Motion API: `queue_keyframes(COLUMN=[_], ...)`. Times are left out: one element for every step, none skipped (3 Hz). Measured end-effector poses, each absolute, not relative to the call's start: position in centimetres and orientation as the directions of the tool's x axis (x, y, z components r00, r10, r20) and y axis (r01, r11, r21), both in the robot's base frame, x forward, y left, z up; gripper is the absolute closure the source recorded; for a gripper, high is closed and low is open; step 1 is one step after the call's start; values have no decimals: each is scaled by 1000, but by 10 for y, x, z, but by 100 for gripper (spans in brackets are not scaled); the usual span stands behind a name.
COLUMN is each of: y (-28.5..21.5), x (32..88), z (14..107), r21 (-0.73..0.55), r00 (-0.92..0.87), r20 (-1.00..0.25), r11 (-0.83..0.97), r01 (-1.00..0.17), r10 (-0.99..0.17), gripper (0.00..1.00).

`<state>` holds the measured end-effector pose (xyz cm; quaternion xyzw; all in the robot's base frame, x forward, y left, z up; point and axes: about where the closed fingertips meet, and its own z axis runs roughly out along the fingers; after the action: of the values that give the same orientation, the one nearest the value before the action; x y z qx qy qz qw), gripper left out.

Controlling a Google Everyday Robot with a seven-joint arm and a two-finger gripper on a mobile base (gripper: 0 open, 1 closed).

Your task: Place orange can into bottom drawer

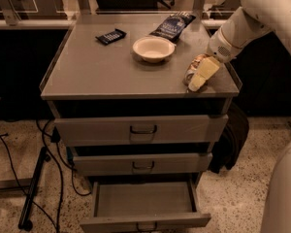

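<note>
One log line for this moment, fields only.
gripper: at orange can | can: on cabinet top, right front corner | grasp: unclear | bottom drawer: open | can not yet in drawer

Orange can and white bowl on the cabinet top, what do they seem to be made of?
Orange can: likely thin metal, glossy, judging by its shiny mottled surface; the gripper is at it near the cabinet top's right edge. White bowl: smooth and matte-looking, ceramic or plastic, can't tell which.
</note>
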<state>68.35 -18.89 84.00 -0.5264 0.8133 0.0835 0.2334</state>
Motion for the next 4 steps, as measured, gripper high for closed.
queue_keyframes(y=[-198,-201,-201,-201], x=[689,691,691,691], z=[839,838,837,837], r21=[-126,-129,-129,-129], r00=[-348,-353,-353,-353], r20=[-475,-474,-474,-474], r11=[453,460,460,460], r01=[-882,-878,-878,-878], r10=[-809,-807,-807,-807], gripper=[0,0,18,49])
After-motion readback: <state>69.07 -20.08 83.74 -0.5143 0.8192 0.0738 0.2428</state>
